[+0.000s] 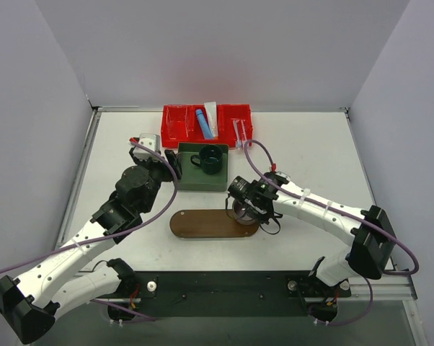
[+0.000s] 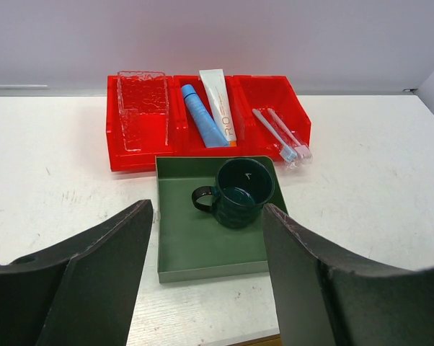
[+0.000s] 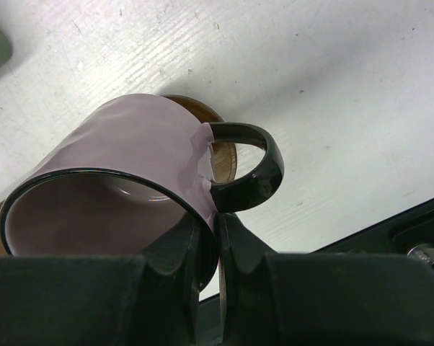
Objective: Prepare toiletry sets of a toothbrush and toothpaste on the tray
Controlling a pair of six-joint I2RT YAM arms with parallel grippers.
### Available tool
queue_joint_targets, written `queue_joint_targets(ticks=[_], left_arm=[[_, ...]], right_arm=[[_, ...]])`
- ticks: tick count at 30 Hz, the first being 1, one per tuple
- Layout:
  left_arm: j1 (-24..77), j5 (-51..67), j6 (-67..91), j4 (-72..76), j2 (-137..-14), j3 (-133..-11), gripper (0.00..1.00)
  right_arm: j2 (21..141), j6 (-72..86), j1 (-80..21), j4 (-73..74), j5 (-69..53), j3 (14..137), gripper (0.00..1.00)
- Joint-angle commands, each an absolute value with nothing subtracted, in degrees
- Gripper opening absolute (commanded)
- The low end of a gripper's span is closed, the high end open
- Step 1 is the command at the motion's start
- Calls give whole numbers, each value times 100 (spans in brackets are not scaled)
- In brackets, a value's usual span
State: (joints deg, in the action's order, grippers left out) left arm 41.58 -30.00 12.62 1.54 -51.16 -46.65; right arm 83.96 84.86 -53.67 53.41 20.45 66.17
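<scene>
The blue tube (image 2: 202, 115) and the white tube (image 2: 218, 104) lie side by side in the middle compartment of the red bin (image 2: 275, 90); both also show in the top view, blue (image 1: 202, 122) and white (image 1: 211, 117). Two white-and-pink toothbrushes (image 2: 278, 133) lean over the bin's right front rim. The brown oval tray (image 1: 202, 223) lies on the table in front of the arms. My right gripper (image 3: 217, 223) is shut on the rim of a lilac mug (image 3: 123, 166) beside its black handle, over the tray's right end (image 3: 224, 155). My left gripper (image 2: 206, 274) is open and empty, facing the green box.
A green square box (image 1: 199, 180) sits between the bin and the tray and holds a dark green mug (image 2: 240, 191). A clear embossed piece (image 2: 141, 108) fills the bin's left compartment. Grey walls close in the table on three sides.
</scene>
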Motion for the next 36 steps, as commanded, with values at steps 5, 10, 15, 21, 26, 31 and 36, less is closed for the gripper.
queue_joint_targets(ticks=[5,10,15,21,26,31,36], left_arm=[[4192,-3006,1195,334,-5019,-4825,72],[4192,-3050,1169,325,-5027,-4825,72],[4184,-2988,1187,325,-5045,-4825,72],[4192,-3015,1178,316,-5054,-4834,72],[4192,-3006,1178,316,-5071,-4825,72],[4192,-3015,1178,316,-5071,-4834,72],[4192,-3015,1169,316,-5080,-4834,72]], right_arm=[[8367,8367,-5344,5318,1925,6460,0],[8279,8341,-5247,5238,1855,6328,0],[8306,8297,-5203,5221,1828,6276,0],[8358,8253,-5159,5168,1784,6267,0],[8420,8165,-5159,5080,1670,6284,0],[8455,8156,-5159,5010,1582,6232,0],[8490,8139,-5159,4966,1485,6170,0]])
